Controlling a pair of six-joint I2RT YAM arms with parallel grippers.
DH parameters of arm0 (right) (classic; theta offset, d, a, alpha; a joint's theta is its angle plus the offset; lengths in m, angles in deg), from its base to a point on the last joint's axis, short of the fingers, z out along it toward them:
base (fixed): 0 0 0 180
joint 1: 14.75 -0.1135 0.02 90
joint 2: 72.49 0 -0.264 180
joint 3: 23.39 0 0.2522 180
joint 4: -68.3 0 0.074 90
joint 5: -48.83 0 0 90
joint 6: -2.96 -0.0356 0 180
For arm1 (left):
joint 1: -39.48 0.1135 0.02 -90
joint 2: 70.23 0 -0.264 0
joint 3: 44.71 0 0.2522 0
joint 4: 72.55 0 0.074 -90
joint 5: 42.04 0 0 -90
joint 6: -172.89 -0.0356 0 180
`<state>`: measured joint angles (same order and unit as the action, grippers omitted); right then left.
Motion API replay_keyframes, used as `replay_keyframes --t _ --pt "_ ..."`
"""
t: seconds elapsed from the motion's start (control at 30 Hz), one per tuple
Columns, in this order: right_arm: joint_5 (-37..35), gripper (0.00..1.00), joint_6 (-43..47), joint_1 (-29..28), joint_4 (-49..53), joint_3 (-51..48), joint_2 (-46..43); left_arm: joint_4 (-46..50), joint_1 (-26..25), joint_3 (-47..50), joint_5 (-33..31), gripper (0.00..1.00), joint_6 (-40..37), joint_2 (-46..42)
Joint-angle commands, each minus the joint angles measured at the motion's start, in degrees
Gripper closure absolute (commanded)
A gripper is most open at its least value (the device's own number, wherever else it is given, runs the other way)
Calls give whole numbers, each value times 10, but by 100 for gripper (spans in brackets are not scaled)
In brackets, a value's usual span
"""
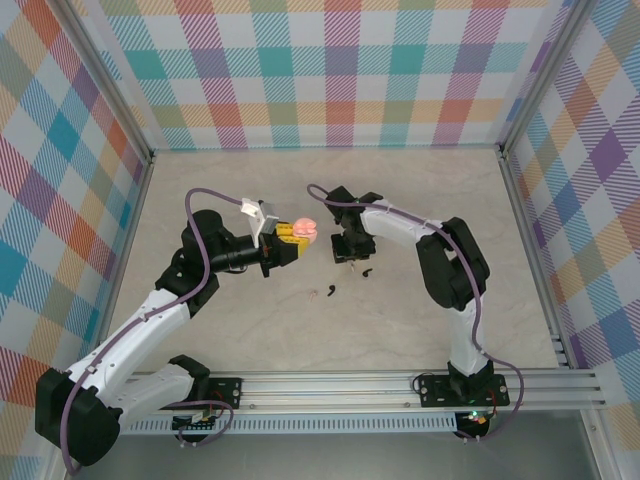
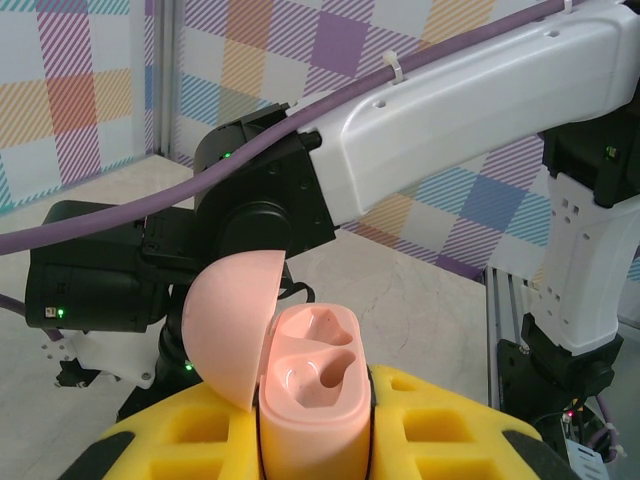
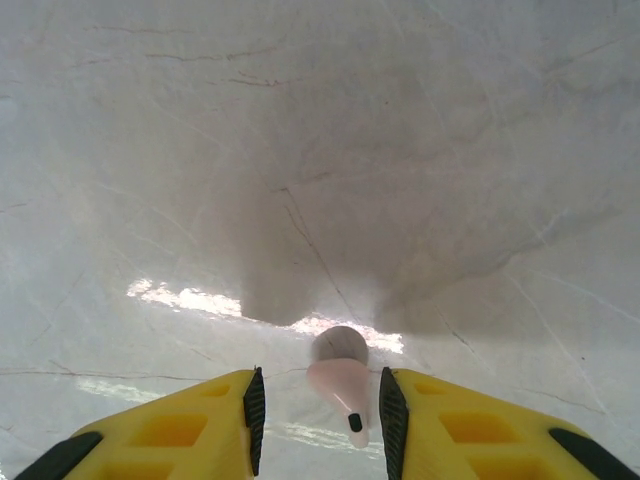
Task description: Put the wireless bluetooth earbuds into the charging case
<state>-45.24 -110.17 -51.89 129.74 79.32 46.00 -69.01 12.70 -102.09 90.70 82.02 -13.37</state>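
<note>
Marbled surface (image 1: 420, 190), wide room to checked walls (image 1: 340, 70); left gripper (image 1: 289, 243) clamps open pink charging case (image 2: 312, 410), right gripper (image 3: 318, 415) about to pinch whitish earbud (image 3: 340, 385).

pink charging case (image 2: 310, 400) smooth satin plastic, earbud (image 3: 338, 378) glossy whitish plastic with a matt grey tip, bench (image 3: 400, 150) marble-look and kinda shiny, right claw (image 3: 320, 405) matt yellow plastic

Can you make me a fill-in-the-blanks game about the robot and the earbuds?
The left end effector holds a pink charging case with its lid ___.
The right end effector is about to pinch one pale earbud between its ___ fingers.
Two earbuds on the table are coloured ___.
Missing words: open, yellow, black.
</note>
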Motion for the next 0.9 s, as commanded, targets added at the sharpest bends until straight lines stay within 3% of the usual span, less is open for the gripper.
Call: replay_keyframes --t 0.0,0.87 --pt "-5 61 -1 2 24 19 20 2 9 -3 3 81 -4 -7" --pt "-7 68 -9 2 28 28 58 1 9 3 2 81 -4 -10"
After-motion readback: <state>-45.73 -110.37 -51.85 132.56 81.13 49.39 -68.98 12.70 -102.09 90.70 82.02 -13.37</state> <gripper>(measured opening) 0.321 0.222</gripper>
